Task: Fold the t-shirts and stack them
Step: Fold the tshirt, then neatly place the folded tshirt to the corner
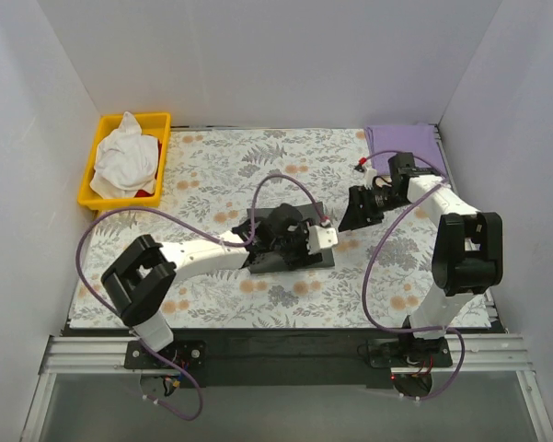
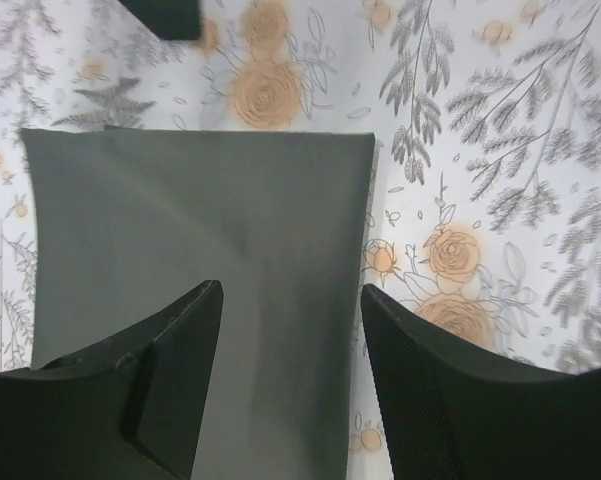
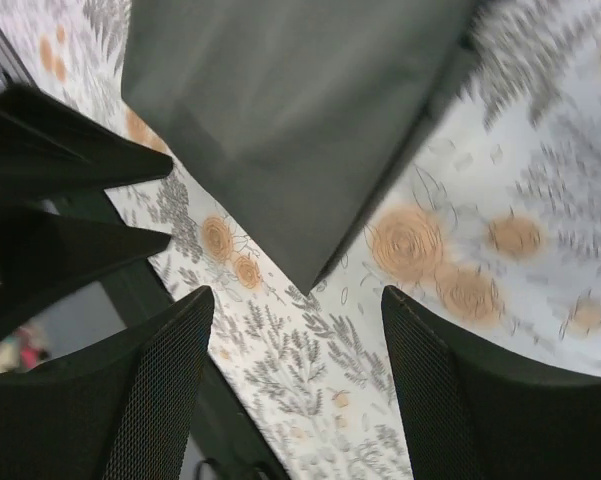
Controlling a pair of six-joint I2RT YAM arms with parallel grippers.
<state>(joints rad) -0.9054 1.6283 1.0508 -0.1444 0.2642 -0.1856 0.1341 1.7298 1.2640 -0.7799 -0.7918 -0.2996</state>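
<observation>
Folding looked finished for both shirts. The dark charcoal grey cloth t-shirt [image 2: 200, 220] lay as a flat, crisp-edged rectangle at the centre of the floral-patterned tablecloth [image 1: 212, 175], and the lavender purple cloth t-shirt [image 1: 400, 143] sat folded at the far 1 o'clock corner, well apart. Stacking, I judged, was not yet done. The left two-finger gripper [image 2: 290, 300] hovered over the grey one, fingers spread and empty; the right two-finger gripper [image 3: 298, 295], off its 2 o'clock corner, was likewise spread and empty. The grey rectangle's long axis seemed to run 9 to 3 o'clock — the arm hid much of it.
</observation>
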